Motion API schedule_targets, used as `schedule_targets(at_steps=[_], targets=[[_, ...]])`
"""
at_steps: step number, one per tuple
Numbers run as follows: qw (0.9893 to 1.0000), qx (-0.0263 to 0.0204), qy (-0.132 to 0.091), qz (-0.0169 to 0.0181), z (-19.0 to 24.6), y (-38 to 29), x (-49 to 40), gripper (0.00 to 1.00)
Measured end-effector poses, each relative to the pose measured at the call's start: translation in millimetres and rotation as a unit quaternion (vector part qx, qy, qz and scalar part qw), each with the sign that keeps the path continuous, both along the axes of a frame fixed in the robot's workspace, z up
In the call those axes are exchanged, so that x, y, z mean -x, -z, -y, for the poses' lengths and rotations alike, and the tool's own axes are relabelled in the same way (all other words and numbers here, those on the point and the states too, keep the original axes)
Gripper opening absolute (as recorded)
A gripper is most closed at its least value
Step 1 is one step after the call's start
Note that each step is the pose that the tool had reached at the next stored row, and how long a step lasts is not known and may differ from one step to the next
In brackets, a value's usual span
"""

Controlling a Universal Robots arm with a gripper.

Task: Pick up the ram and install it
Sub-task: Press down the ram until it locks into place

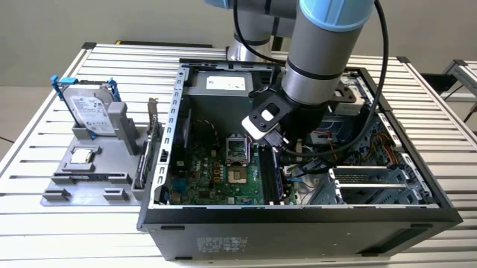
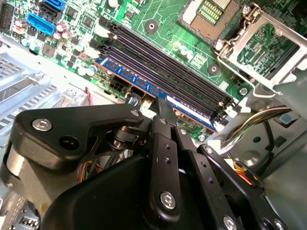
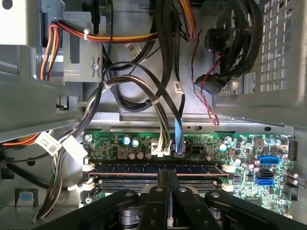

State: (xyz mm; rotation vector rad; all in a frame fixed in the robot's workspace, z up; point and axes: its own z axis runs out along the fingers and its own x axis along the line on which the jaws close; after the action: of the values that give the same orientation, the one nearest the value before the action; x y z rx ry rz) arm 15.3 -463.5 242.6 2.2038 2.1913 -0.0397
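Black linkage bars fill the foreground in both wrist views, and that's the gripper point(image 2: 162, 106) down inside the open case point(image 1: 298, 215), its two fingers point(image 3: 168, 179) pressed flat together, no gap between them at all, holding nothing. Right at the tip sits the ram point(image 2: 144, 86), the bluish stick with dark chips, standing on edge in the outermost black slot on the green motherboard point(image 2: 163, 19), with the fingertip touching or just above its top edge — can't call which from here. In the first wrist view the ram point(image 3: 153, 167) runs level between the white latches at both slot ends, with the empty slots point(image 3: 153, 183) lying just beside it. Over in the exterior view, the arm point(image 1: 320, 50) reaches down from the far side into the middle of the case, and the gripper point(image 1: 277, 146) hangs over the slots toward that view's right of the processor socket point(image 1: 235, 147). Cable bundles point(image 3: 163, 57) loop across the case wall beyond the board. Out on the slatted table point(image 1: 75, 234), at the exterior view's left of the case, a grey fixture point(image 1: 89, 178) holds a hard drive point(image 1: 91, 110) standing upright in blue brackets, with a small square silver processor point(image 1: 80, 157) lying flat nearer the front.
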Motion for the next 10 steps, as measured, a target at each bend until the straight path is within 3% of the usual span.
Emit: schedule_targets(at_steps=[5, 10], targets=[[1.0, -0.0001, 0.0, -0.0059, 0.0, 4.5, 0.0, 0.0], [1.0, 0.0, -0.002, -0.0065, 0.0, 9.1, 0.0, 0.0]])
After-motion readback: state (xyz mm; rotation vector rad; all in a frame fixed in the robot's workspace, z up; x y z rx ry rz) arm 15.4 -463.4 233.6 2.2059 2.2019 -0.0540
